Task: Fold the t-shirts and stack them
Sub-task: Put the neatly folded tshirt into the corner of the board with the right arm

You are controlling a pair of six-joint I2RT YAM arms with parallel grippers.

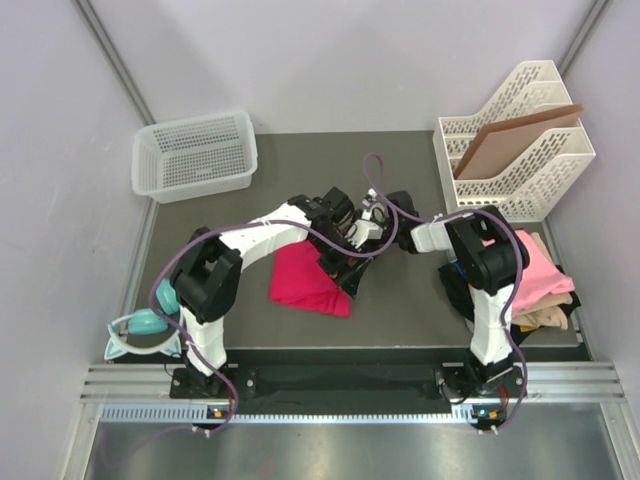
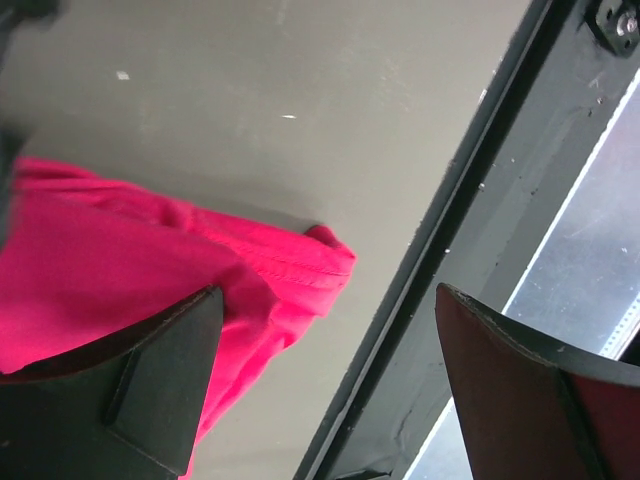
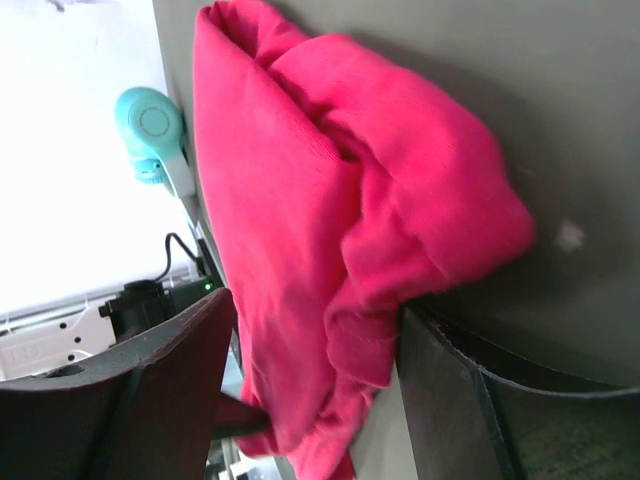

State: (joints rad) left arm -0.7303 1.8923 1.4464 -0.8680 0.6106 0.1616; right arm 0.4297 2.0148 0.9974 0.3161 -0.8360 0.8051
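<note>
The crimson t-shirt is lying folded mid-table, its long axis slanting from left towards near right. The left gripper is hovering with fingers spread over its near-right corner. The right gripper is straddling bunched cloth, fingers wide apart.

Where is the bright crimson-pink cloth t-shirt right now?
In the top view, the bright crimson-pink cloth t-shirt lies bunched on the dark table, just left of centre, between the left arm and the right arm.
</note>
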